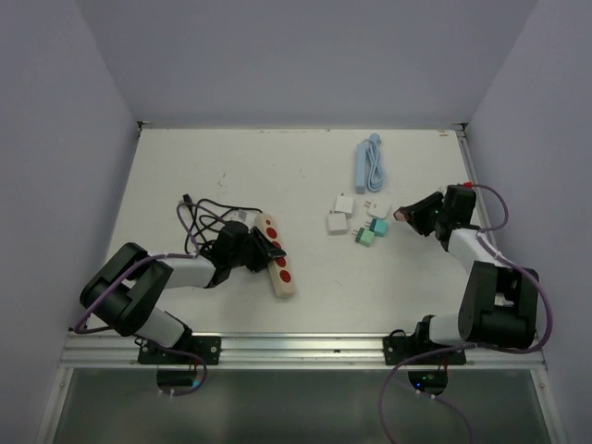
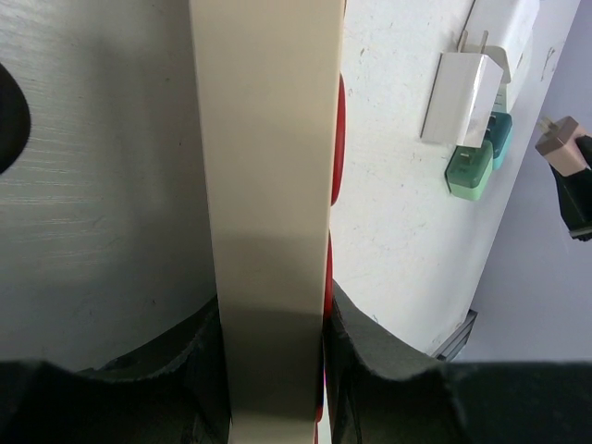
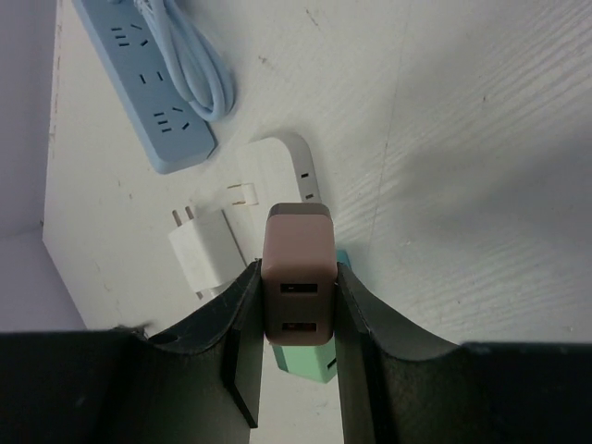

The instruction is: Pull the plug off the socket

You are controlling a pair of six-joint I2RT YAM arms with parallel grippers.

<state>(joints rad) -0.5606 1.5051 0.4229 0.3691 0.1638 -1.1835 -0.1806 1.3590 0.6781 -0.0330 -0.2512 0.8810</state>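
right hand (image 3: 296,310) holds plug (image 3: 298,242), left hand (image 2: 275,338) clamps socket (image 2: 268,139)

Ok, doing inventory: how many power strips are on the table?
2. The beige power strip with red sockets lies front left, gripped by the left end effector; the blue power strip with coiled cable lies at the back. None seems hidden.

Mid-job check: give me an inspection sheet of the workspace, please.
Surface: white table, faint scuffs.
Job's things: beige socket strip; brown plug out of it, held apart at right.
Clutter: white chargers, green adapters, blue strip with coiled lead.
Hands: left hand shut on the socket strip; right hand shut on the plug.
Cables: black cable tangled beside left arm.
Surroundings: pale walls, metal rail at near edge.
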